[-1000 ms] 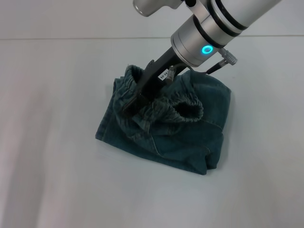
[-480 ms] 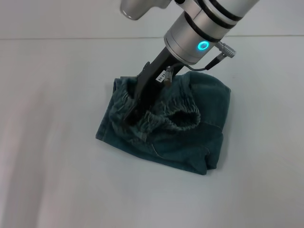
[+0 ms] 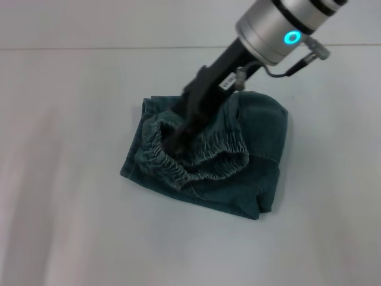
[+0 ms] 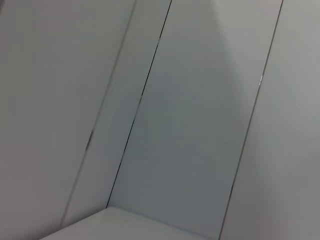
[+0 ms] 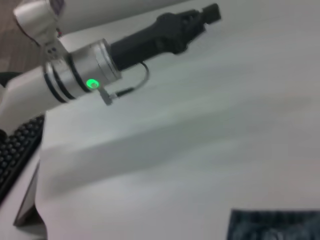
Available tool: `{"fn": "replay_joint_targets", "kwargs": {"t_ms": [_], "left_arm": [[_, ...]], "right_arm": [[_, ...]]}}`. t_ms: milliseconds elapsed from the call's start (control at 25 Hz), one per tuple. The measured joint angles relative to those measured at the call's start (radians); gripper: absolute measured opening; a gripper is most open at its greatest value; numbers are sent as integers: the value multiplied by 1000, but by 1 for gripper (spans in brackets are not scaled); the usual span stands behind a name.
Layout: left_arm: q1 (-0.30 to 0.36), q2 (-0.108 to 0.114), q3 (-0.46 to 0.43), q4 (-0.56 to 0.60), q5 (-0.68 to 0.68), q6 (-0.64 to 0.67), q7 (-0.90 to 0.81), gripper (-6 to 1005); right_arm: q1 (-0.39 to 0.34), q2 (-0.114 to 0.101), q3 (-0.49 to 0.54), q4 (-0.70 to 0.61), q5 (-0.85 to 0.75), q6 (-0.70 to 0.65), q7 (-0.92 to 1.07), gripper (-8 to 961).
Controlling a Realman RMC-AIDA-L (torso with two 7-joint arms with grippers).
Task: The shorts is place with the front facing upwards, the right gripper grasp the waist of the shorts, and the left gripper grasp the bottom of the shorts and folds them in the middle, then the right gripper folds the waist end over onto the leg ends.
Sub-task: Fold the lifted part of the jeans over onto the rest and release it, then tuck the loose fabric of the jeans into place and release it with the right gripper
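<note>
Dark blue denim shorts point(image 3: 262, 140) lie folded in a bundle on the white table point(image 3: 65, 196) in the head view. Their elastic waist point(image 3: 202, 164) is bunched and curled over the top of the bundle, toward its left side. My right gripper point(image 3: 172, 142) reaches down from the upper right and is open above the waist, its tips over the gathered cloth. A corner of the shorts point(image 5: 272, 225) shows in the right wrist view. The left gripper point(image 5: 211, 12) is held off to the side above the table, away from the shorts. The left wrist view shows only wall panels.
Bare white table surrounds the shorts on every side. In the right wrist view a black keyboard point(image 5: 15, 155) lies beyond the table edge, near the left arm's silver wrist with its green light point(image 5: 91, 84).
The right arm has swung to the right and tilted over, while its tips let go of the waist and rose. The waistband now lies lower and flatter over the bundle.
</note>
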Motion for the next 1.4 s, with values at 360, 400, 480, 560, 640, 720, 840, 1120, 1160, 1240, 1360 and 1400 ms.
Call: {"fn": "replay_joint_targets", "kwargs": {"t_ms": [360, 400, 480, 560, 640, 720, 840, 1120, 1160, 1240, 1360, 1400], "left_arm": [[-6, 0, 0, 2, -1, -19, 0, 9], [-8, 0, 0, 2, -1, -22, 0, 9], [-15, 0, 0, 2, -2, -32, 0, 9], [-24, 1, 0, 2, -2, -42, 0, 9], [-32, 1, 0, 1, -2, -51, 0, 8], [-38, 1, 0, 0, -2, -56, 1, 8], [-43, 1, 0, -2, -1, -57, 3, 9], [-44, 2, 0, 0, 0, -72, 6, 8], [-44, 2, 0, 0, 0, -73, 6, 8], [-44, 2, 0, 1, 0, -78, 6, 8], [-44, 2, 0, 1, 0, -85, 8, 8], [-44, 2, 0, 1, 0, -87, 9, 8]], "right_arm": [[-58, -1, -6, -30, -267, -72, 24, 920], [-60, 6, -8, -30, -304, -76, 23, 920], [-66, 21, -17, -27, -370, -74, 22, 920], [-68, 31, -35, -17, -404, -62, 24, 919], [-68, 35, -60, 1, -408, -42, 31, 919], [-64, 36, -78, 21, -406, -8, 41, 917], [-56, 36, -84, 48, -402, 38, 53, 915], [-42, 36, -84, 89, -381, 122, 62, 916], [-39, 36, -84, 94, -379, 134, 63, 916], [-35, 36, -83, 104, -373, 160, 67, 915], [-31, 35, -81, 111, -353, 188, 73, 755], [-31, 34, -80, 111, -346, 195, 73, 733]]}}
